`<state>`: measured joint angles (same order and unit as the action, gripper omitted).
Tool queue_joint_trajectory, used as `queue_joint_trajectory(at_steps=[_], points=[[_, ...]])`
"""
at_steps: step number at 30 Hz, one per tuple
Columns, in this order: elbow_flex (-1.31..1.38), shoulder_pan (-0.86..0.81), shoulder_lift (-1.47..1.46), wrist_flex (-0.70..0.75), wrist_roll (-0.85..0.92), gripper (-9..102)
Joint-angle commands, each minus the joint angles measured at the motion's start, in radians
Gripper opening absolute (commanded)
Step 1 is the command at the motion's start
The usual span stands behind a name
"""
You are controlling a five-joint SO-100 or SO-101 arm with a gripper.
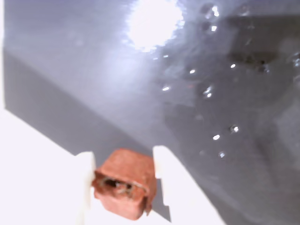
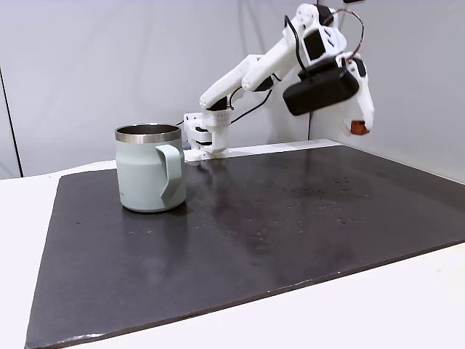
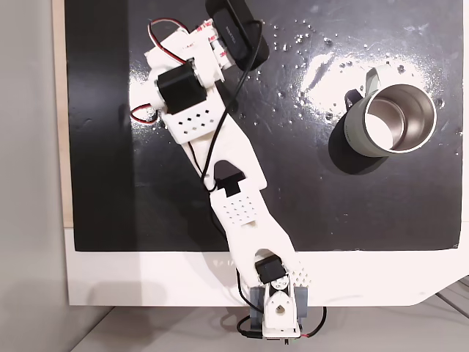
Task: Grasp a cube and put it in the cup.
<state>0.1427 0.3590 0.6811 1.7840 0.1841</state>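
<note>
In the wrist view the small red-orange cube [image 1: 124, 183] is pinched between the two white fingers of my gripper [image 1: 123, 174], high over the dark mat. A fixed view from the side shows the gripper [image 2: 359, 125] raised at the upper right, shut on the cube [image 2: 358, 128] well above the table. The cup [image 2: 145, 174], a pale mint-green mug with a steel rim and a handle, stands upright on the left of the mat, far from the gripper. From above, the cup [image 3: 355, 133] sits at the right, its metal inside showing nothing in it.
A black mat [image 2: 290, 218] covers most of the white table [image 2: 378, 305] and glints with small drops and a bright light reflection. The arm's base [image 3: 275, 308] is clamped at the table's near edge in the fixed view from above. A black camera block [image 3: 237, 33] rides on the wrist.
</note>
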Motion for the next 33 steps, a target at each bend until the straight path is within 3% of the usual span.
queue_joint_trajectory(at_steps=[1,14,33], points=[[-0.011,-0.031,0.129,0.006,-0.005,8],[-0.044,-0.270,0.265,0.009,-0.032,8],[-0.337,-0.739,0.535,0.014,-0.029,7]])
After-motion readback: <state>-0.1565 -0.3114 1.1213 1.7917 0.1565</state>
